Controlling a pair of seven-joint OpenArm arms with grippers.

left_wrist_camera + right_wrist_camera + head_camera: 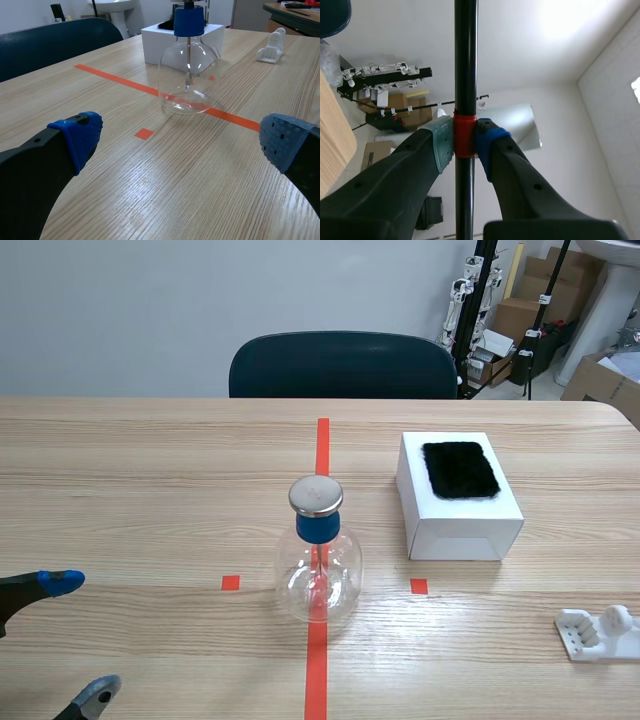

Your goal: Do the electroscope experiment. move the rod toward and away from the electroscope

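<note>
Slim black rod, red band between right jaws

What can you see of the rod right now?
The rod is a slim, straight black bar with a red band around it. The right gripper is shut on it at that band. It runs on past the grip both ways, and neither end shows. It is not in the scene view.

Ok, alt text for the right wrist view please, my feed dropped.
The right hand is shut on a long black rod with a red band, its grey-green and blue pads pressing that band from both sides. Behind are a white ceiling, a light wooden table edge and brown cardboard boxes.
</note>
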